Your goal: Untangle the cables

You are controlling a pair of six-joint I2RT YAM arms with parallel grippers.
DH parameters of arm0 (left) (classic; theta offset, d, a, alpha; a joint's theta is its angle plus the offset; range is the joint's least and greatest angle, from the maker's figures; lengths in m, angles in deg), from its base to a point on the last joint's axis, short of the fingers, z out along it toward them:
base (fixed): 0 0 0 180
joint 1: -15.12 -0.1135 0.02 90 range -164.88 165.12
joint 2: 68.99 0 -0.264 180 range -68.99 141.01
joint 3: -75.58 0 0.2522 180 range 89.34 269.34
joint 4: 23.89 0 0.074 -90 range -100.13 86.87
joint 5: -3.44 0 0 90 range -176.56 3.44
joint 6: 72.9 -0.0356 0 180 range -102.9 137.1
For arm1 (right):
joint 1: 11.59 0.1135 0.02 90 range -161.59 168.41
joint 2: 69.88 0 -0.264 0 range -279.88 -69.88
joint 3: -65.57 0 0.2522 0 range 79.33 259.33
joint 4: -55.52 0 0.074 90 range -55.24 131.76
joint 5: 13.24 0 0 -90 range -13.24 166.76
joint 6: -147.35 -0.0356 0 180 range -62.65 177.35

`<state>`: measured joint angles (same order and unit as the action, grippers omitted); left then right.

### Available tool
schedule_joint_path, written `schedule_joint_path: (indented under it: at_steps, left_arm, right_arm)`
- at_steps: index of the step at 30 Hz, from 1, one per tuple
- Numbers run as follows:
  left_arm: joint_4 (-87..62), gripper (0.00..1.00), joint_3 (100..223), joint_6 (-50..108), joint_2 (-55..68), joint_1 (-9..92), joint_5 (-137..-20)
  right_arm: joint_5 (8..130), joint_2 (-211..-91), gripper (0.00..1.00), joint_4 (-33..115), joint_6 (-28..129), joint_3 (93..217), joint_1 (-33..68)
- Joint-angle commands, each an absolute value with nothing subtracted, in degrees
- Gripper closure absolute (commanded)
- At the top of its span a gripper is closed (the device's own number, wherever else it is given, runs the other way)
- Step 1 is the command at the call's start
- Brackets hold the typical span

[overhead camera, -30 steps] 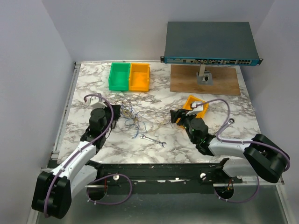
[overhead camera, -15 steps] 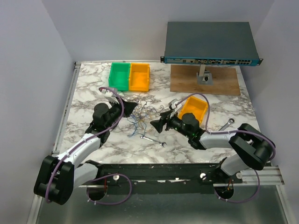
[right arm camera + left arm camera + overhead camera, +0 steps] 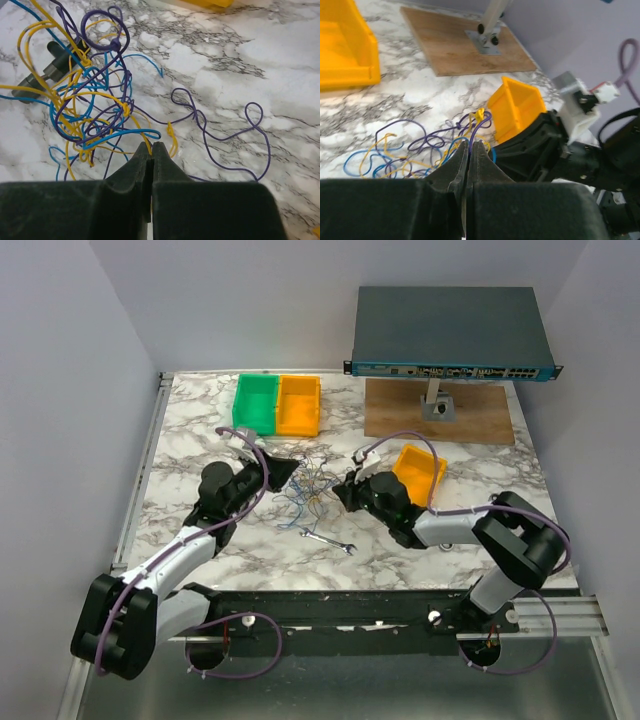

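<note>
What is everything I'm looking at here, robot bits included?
cables: one tangle, blue, yellow and purple, table centre
wrenches: two, silver, one just in front of the tangle, one mostly hidden under the right arm
green bin: one, back left
orange bin: one, touching the green bin's right side
second orange bin: one, right of the tangle
grey box: one, raised on a post, back right
wooden board: one, brown, under the post
table: one, white marble
left claw: black, shut on a purple strand
right claw: black, shut, at the tangle's right side

Marble table (image 3: 180, 445): cables (image 3: 300, 490) (wrenches (image 3: 328, 542) too)
</note>
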<state>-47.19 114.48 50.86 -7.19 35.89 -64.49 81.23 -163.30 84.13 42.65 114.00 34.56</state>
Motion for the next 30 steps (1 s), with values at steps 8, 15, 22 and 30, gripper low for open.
schedule_joint_path:
  at_steps: [8,15,22,30]
  left_arm:
    - [-23.8,1.0,118.3,54.9,-10.8,35.4,-100.0]
    - [-14.4,1.0,118.4,63.3,-12.3,35.0,-114.6]
    - [-13.1,1.0,119.0,63.8,-11.7,35.1,-115.7]
    - [-12.3,1.0,119.7,64.5,-10.3,35.0,-115.7]
  right_arm:
    - [112.5,-147.5,0.99,84.4,39.5,104.2,34.5]
    - [136.8,-136.2,0.99,73.7,34.4,103.1,34.4]
    - [143.2,-123.2,0.99,58.3,33.5,108.6,29.3]
    - [133.9,-120.2,0.99,40.0,33.3,125.1,20.1]
